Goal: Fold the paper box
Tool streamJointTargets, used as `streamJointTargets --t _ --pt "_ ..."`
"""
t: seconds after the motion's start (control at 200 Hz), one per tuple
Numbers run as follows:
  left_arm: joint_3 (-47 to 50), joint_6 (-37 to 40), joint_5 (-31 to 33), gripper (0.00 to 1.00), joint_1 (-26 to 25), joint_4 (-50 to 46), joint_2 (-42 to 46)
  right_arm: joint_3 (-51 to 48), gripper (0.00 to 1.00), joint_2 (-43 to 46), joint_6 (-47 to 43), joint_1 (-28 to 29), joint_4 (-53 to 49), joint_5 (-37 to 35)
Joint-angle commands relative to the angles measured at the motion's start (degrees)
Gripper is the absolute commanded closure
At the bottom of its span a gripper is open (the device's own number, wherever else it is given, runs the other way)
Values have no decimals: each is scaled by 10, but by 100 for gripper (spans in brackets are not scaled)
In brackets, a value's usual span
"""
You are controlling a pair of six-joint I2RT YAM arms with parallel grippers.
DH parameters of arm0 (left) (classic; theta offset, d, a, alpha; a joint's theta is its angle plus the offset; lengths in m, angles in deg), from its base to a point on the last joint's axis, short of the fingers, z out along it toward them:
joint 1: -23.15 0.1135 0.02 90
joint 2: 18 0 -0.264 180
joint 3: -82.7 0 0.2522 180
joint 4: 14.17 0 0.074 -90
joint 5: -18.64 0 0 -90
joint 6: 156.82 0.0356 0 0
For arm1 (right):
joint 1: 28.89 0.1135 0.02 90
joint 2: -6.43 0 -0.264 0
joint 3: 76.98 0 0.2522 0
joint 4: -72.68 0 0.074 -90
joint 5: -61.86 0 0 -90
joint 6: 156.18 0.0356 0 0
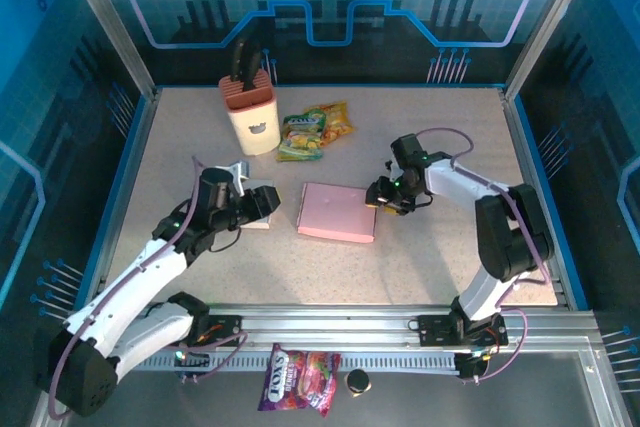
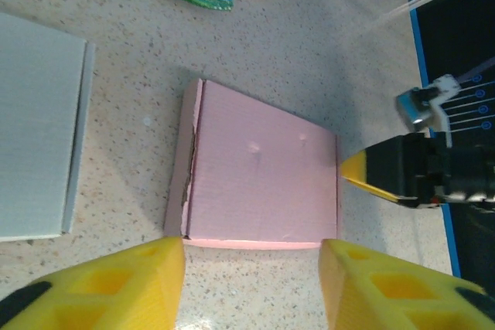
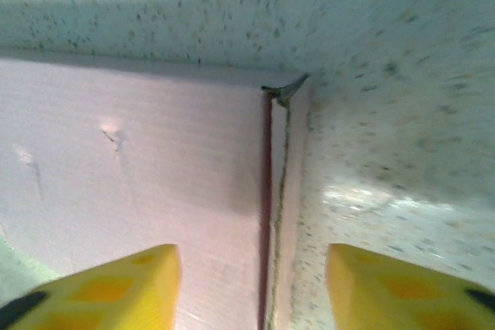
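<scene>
The pink paper box (image 1: 338,212) lies flat and closed in the middle of the table, lid down, with a torn seam along its left side (image 2: 189,183). My left gripper (image 1: 268,202) hovers just to its left, open, yellow fingers (image 2: 139,284) wide apart, nothing between them; the box's near edge (image 2: 255,243) lies just beyond them. My right gripper (image 1: 385,195) is at the box's right edge, open. In the right wrist view its fingers (image 3: 116,287) straddle the box's side flap seam (image 3: 267,191); one is over the pink lid (image 3: 139,168), the other over bare table.
A flat white-grey cardboard piece (image 2: 35,137) lies under my left arm (image 1: 255,219). At the back stand a cream knife block (image 1: 248,107) and yellow-green snack packets (image 1: 315,132). A candy bag (image 1: 300,379) lies off the table beyond its front rail.
</scene>
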Motion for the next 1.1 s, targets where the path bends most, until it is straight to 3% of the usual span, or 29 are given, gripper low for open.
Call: streamJointTargets --t 0.0,0.025,0.165,0.215,0.265,0.325,0.39,0.46,0.62,0.71,0.855,0.991,1.096 --pt "-26 14 -17 7 48 -24 10 10 0 141 -38 -1 -37 -157" --pt "-34 14 -34 1 69 -21 8 3 0 170 -32 -5 -36 -195" --pt "-74 18 -94 1 192 4 -36 -67 0 316 -44 -49 37 -306" --pt "-89 26 -59 1 212 2 -58 -85 0 329 -20 -57 46 -395" --pt "-111 39 51 1 213 -33 -79 -108 0 327 -42 -69 78 -439" --pt "-118 49 171 1 214 -44 -94 -169 0 320 -138 -86 189 -417" --pt "-82 108 219 1 217 20 -89 -233 0 304 -216 -84 319 -410" --pt "-10 222 190 1 219 160 -78 -277 0 270 -271 -82 427 -385" --pt "142 271 213 1 225 385 -79 -301 0 195 -289 -93 545 -339" --pt "175 299 223 1 227 428 -102 -313 0 149 -302 -98 624 -310" --pt "196 296 193 1 237 518 -184 -299 0 110 -344 -113 649 -268" --pt "174 314 160 1 247 597 -257 -357 0 84 -318 -159 789 -222" --pt "164 327 150 1 250 647 -312 -395 0 57 -333 -152 884 -208"
